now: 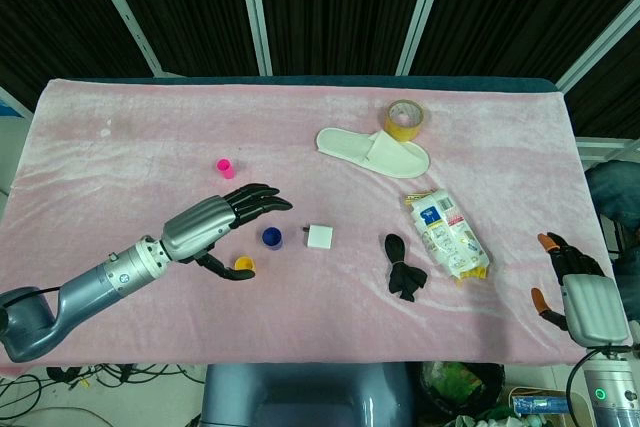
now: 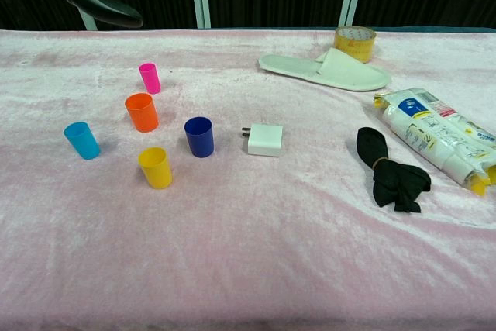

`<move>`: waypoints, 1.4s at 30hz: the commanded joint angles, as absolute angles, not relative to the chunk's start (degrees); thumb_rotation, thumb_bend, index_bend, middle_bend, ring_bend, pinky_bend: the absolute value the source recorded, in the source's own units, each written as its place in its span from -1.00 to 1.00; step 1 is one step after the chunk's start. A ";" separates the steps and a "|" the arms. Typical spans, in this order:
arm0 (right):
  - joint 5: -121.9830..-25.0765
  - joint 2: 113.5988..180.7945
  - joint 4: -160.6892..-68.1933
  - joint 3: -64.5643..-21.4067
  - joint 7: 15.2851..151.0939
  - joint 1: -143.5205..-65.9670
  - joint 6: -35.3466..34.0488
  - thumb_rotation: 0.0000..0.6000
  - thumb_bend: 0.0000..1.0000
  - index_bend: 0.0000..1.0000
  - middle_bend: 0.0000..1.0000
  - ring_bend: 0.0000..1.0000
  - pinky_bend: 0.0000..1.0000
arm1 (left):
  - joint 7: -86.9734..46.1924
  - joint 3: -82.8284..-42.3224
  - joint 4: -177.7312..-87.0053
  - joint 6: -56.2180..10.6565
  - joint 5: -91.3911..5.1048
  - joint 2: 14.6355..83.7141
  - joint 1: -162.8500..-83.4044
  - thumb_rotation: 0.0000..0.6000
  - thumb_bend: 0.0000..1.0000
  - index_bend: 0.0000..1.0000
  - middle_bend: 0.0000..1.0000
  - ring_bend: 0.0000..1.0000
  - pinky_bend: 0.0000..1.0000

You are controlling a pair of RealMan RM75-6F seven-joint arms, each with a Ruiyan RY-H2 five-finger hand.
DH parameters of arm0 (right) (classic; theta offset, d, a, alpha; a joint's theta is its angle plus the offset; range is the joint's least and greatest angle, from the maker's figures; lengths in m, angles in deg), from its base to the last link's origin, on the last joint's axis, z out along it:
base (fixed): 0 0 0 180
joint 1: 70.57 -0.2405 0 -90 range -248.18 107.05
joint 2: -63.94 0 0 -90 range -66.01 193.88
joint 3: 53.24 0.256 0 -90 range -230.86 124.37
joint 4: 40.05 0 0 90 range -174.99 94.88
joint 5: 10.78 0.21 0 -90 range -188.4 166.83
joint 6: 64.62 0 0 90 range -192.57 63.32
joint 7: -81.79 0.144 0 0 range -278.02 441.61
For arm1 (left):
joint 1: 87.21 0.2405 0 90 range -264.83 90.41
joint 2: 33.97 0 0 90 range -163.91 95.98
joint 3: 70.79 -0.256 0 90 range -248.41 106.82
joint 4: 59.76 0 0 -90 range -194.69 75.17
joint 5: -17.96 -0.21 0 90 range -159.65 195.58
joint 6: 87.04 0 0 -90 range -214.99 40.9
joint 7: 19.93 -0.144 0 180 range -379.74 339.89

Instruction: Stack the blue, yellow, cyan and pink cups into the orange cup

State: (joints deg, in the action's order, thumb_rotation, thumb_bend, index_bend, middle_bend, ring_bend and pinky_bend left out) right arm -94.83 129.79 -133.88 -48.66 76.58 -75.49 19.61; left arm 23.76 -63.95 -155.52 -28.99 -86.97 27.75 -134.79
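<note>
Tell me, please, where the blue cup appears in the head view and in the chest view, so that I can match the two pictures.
Head view: the blue cup stands on the pink cloth left of centre, just beyond the left hand.
Chest view: the blue cup stands left of centre, between the yellow cup and the charger.
Shared landmark: the white charger sits immediately right of it in both.

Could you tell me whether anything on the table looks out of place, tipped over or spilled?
Nothing is tipped or spilled: all five cups stand upright and apart, none nested yet. The odd items are clutter unrelated to cups: a white slipper, a tape roll, a charger plug, a black cloth and a crumpled snack packet lying flat.
</note>
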 commanded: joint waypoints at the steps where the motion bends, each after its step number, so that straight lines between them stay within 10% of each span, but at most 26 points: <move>1: -94.78 129.78 -133.87 -48.64 76.74 -75.53 19.52 1.00 -0.42 -0.71 -0.80 -0.66 -0.53 | 22.97 -64.68 -155.34 -28.77 -86.98 28.22 -135.14 1.00 -0.63 -0.81 -0.76 -1.00 -1.00; 25: -94.85 129.26 -134.12 -48.92 77.67 -75.38 19.27 1.00 -0.42 -0.71 -0.80 -0.66 -0.53 | -0.62 -64.95 -154.05 -26.83 -79.06 32.10 -132.96 1.00 -0.63 -0.81 -0.70 -1.00 -1.00; 42: -94.11 129.06 -134.50 -48.69 78.20 -75.30 19.07 1.00 -0.42 -0.71 -0.80 -0.66 -0.53 | -26.63 -64.06 -150.21 -36.96 -66.14 40.61 -135.06 1.00 -0.63 -0.75 -0.69 -1.00 -1.00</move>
State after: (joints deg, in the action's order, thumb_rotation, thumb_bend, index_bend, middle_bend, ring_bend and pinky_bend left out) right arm -94.11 129.07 -134.49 -48.70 78.19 -75.30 19.07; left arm -25.98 -64.37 -150.61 -36.16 -66.97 39.87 -134.46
